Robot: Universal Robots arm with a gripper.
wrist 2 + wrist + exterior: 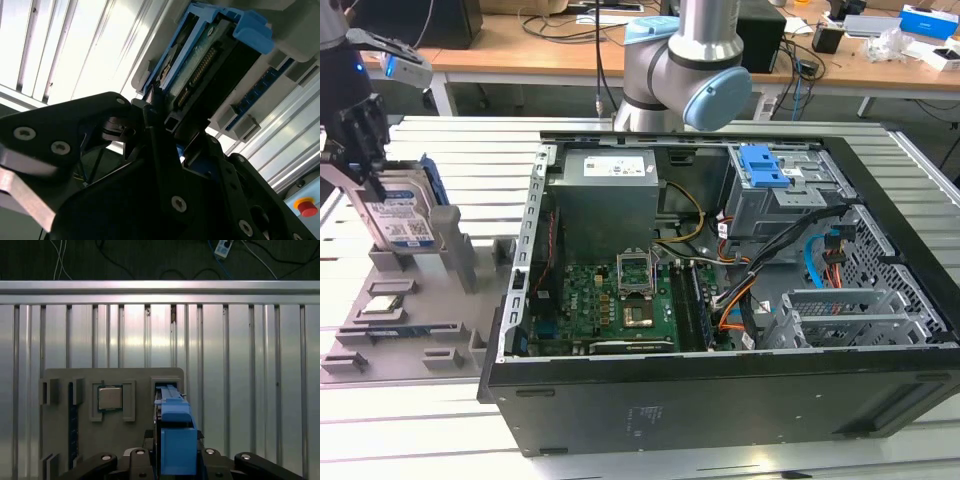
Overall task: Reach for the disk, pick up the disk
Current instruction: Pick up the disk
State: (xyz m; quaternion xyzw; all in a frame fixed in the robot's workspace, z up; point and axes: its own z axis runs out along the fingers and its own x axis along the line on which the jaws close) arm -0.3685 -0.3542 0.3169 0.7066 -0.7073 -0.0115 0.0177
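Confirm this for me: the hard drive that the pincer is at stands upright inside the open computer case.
Wrong about the place. The hard drive that the pincer is at does stand upright, but in a slot of the grey holder tray, to the exterior view's left of the open computer case, not inside it. The exterior view shows this.

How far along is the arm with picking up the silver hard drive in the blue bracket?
Reach looks done: the black gripper is at the silver hard drive, which stands upright in the grey plastic holder. Grip cannot be confirmed. The drive is not yet lifted out.
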